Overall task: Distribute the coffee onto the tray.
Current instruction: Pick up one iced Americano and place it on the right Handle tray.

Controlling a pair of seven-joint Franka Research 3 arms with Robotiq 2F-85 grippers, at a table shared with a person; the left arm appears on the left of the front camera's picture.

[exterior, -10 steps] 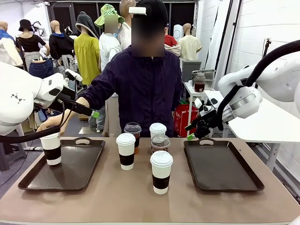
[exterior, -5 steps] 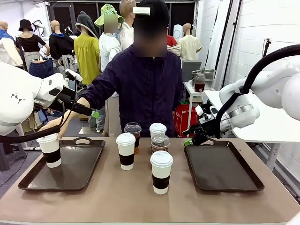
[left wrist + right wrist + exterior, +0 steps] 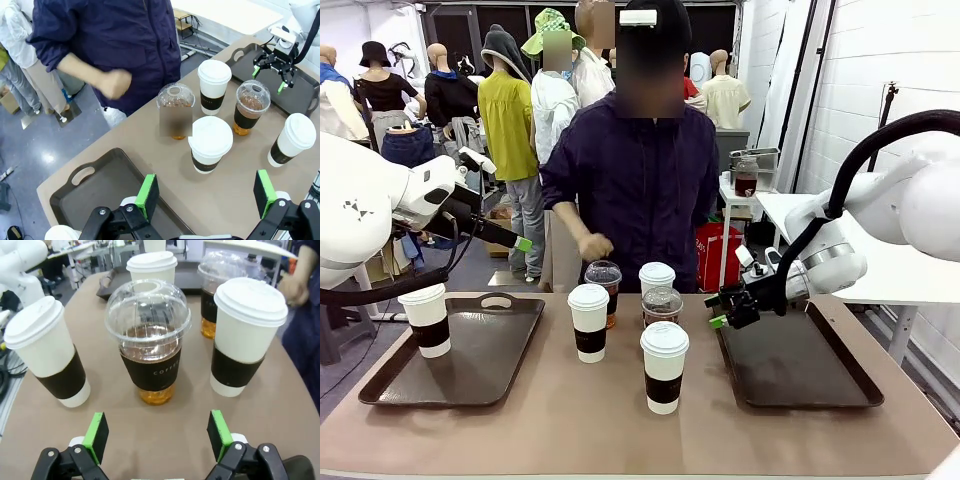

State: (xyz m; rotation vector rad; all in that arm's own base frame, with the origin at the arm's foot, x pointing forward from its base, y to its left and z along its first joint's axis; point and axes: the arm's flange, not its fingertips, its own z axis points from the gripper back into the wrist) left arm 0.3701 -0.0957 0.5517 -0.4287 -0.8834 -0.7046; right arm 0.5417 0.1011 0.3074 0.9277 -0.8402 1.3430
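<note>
1. Five coffee cups [image 3: 663,365] wait mid-table; one white paper cup with brown sleeve [image 3: 425,320] sits on the dark rectangular left tray [image 3: 490,360], at its nine o'clock.
2. Right gripper [image 3: 157,437]: fingers fully apart, empty, squared to the clear dome-lidded cup [image 3: 148,347] at twelve o'clock, apparently to grasp it.
3. Left gripper [image 3: 206,197]: fingers spread, holding nothing.

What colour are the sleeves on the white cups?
Dark brown sleeves, clearest in right wrist view.

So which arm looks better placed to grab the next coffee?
Right. The right gripper, open, sits low by the right tray, facing a clear dome-lidded cup; the left gripper, also open, hangs higher and farther off.
</note>
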